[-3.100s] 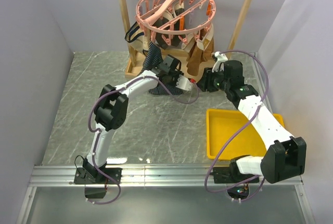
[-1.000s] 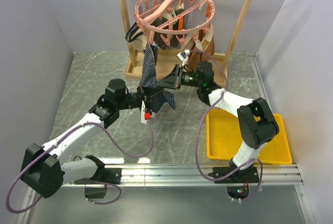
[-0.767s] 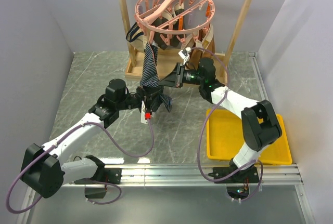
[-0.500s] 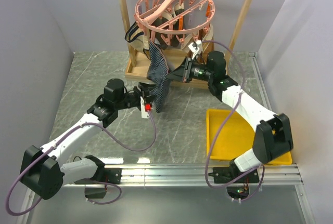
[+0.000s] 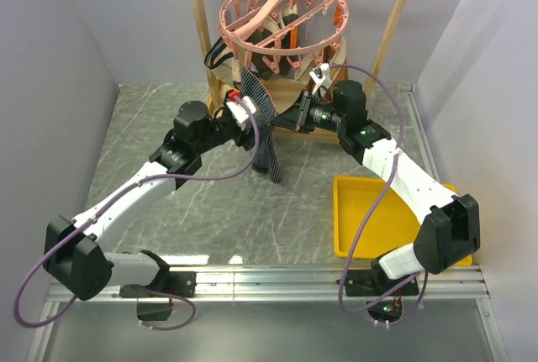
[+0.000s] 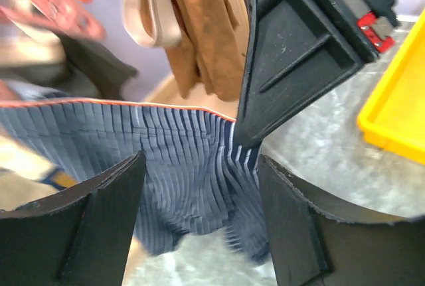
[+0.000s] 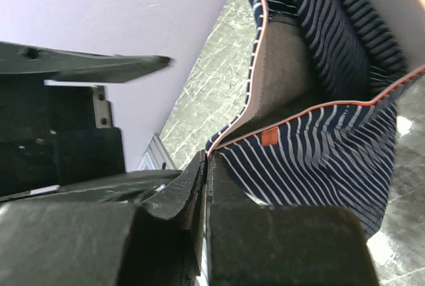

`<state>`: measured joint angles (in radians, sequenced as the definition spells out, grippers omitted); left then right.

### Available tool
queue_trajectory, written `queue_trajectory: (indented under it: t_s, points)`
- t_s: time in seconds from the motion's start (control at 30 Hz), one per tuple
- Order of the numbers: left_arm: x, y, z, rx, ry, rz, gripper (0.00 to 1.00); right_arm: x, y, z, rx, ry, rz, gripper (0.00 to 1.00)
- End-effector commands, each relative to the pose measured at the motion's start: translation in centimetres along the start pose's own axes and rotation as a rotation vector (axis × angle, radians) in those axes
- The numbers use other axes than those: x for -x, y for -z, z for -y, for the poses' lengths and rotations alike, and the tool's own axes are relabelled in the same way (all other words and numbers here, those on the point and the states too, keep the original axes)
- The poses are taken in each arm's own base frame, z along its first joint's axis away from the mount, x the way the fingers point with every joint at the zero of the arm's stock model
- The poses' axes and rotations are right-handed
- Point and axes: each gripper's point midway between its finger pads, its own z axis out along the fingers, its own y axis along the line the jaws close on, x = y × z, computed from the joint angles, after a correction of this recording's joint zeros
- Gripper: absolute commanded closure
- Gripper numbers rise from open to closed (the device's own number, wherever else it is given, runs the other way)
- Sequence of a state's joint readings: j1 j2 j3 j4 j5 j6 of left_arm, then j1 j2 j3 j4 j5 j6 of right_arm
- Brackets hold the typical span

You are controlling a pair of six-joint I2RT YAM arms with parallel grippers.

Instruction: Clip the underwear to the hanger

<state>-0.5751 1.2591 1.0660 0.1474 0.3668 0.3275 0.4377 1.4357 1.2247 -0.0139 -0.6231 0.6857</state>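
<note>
Two grippers mid-frame | right gripper (image 7: 204, 161) is clamping the underwear (image 7: 332, 146) hem | left gripper (image 6: 199, 161) is gaping, jaws apart | tip: holding hem taut while raising toward hanger (image 5: 261, 16), upper centre.

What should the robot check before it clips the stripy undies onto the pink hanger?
1. Right end effector shut on the underwear edge: ok.
2. Left end effector open and holding nothing: ok.
3. Underwear lifted up next to the hanger: ok.
4. Underwear already caught in a peg: cannot tell.
5. Bottom of the underwear off the table: cannot tell.
</note>
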Motion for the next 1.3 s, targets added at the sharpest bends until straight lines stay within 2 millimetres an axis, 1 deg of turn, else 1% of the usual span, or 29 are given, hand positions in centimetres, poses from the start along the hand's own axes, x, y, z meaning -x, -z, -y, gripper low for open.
queue_trajectory:
  t_s: [0.0, 0.03, 0.07, 0.17, 0.27, 0.33, 0.37, 0.43, 0.47, 0.53, 0.57, 0.6, 0.63, 0.67, 0.7, 0.73, 0.77, 0.8, 0.83, 0.93, 0.97, 1.0, 1.03, 1.07, 1.13, 1.17, 1.23, 1.27]
  points:
    - [0.7, -0.9, 0.8, -0.002, 0.147, 0.019, 0.28, 2.0, 0.2, -1.9, 0.022, 0.056, 0.055, 1.00]
    - [0.5, -1.0, 1.0, -0.010, 0.142, 0.014, 0.29, 2.2, 0.2, -2.0, 0.021, 0.060, 0.061, 1.00]
    - [-0.2, -1.1, 1.4, -0.020, 0.147, -0.004, 0.30, 2.3, 0.2, -2.0, 0.018, 0.065, 0.065, 1.00]
    - [-1.0, -1.2, 1.8, -0.028, 0.159, -0.025, 0.28, 2.6, 0.3, -2.0, 0.007, 0.071, 0.083, 1.00]
    - [-1.2, -1.4, 1.9, -0.022, 0.175, -0.033, 0.25, 2.7, 0.4, -2.7, 0.011, 0.083, 0.098, 1.00]
    - [-1.3, -1.7, 2.0, -0.015, 0.183, -0.039, 0.27, 2.5, 0.3, -2.9, 0.023, 0.079, 0.087, 1.00]
    - [-1.6, -2.2, 1.9, -0.008, 0.189, -0.052, 0.39, 2.5, 0.3, -3.0, 0.026, 0.073, 0.084, 1.00]
    - [-2.4, -2.8, 1.9, 0.000, 0.214, -0.086, 0.55, 2.6, 0.3, -3.7, 0.055, 0.080, 0.089, 1.00]
    - [-2.4, -3.0, 1.8, 0.003, 0.217, -0.087, 0.68, 2.6, 0.3, -3.8, 0.060, 0.075, 0.088, 1.00]
    - [-2.6, -3.1, 1.7, 0.006, 0.222, -0.092, 0.81, 2.5, 0.6, -4.5, 0.085, 0.090, 0.087, 1.00]
    - [-2.6, -3.2, 1.7, 0.006, 0.223, -0.092, 0.94, 2.3, 0.9, -4.8, 0.096, 0.090, 0.081, 1.00]
    - [-2.6, -3.1, 1.8, 0.006, 0.222, -0.089, 1.00, 2.3, 1.1, -4.8, 0.097, 0.090, 0.082, 0.96]
    - [-2.2, -3.0, 1.7, 0.005, 0.216, -0.079, 1.00, 2.3, 1.3, -4.8, 0.096, 0.091, 0.083, 0.91]
    - [-2.3, -3.0, 2.0, -0.007, 0.215, -0.077, 1.00, 2.1, 1.4, -4.3, 0.086, 0.088, 0.084, 0.80]
    - [-2.2, -2.9, 2.1, -0.013, 0.212, -0.074, 1.00, 2.3, 1.9, -4.3, 0.083, 0.089, 0.096, 0.70]
    - [-1.7, -2.7, 2.0, -0.011, 0.209, -0.062, 1.00, 2.8, 2.4, -3.6, 0.062, 0.083, 0.115, 0.66]
    - [-1.8, -2.7, 2.1, -0.016, 0.207, -0.061, 1.00, 2.7, 2.6, -2.8, 0.043, 0.068, 0.116, 0.64]
    - [-1.7, -2.6, 2.1, -0.020, 0.202, -0.057, 1.00, 2.9, 3.0, -2.4, 0.028, 0.063, 0.126, 0.60]
    - [-1.4, -2.4, 2.3, -0.028, 0.195, -0.051, 1.00, 3.3, 3.5, -1.5, 0.001, 0.049, 0.142, 0.56]
    - [-0.9, -1.9, 2.6, -0.045, 0.177, -0.033, 1.00, 3.4, 4.1, 0.2, -0.049, 0.018, 0.167, 0.38]
    - [-1.0, -1.8, 2.7, -0.050, 0.175, -0.030, 1.00, 3.3, 4.0, 1.3, -0.083, 0.011, 0.179, 0.35]
    - [-0.9, -1.7, 3.0, -0.063, 0.174, -0.026, 1.00, 3.0, 3.9, 1.8, -0.092, 0.009, 0.179, 0.33]
    - [-0.4, -1.5, 3.0, -0.066, 0.171, -0.016, 1.00, 3.3, 3.7, 1.9, -0.078, 0.021, 0.192, 0.32]
    - [-0.4, -1.4, 3.2, -0.074, 0.171, -0.014, 1.00, 2.3, 3.1, 2.8, -0.067, 0.001, 0.161, 0.31]
    - [0.1, -0.9, 3.5, -0.093, 0.156, 0.007, 1.00, 2.0, 2.4, 3.0, -0.032, 0.001, 0.153, 0.25]
    - [0.4, -0.8, 3.6, -0.099, 0.151, 0.016, 1.00, 1.6, 1.8, 3.8, -0.037, -0.019, 0.133, 0.24]
    - [0.7, -0.6, 3.8, -0.115, 0.134, 0.028, 1.00, 1.7, 1.0, 4.4, -0.034, -0.055, 0.118, 0.20]
    - [0.7, -0.5, 3.9, -0.120, 0.131, 0.025, 1.00, 1.8, 0.8, 4.4, -0.034, -0.067, 0.116, 0.19]
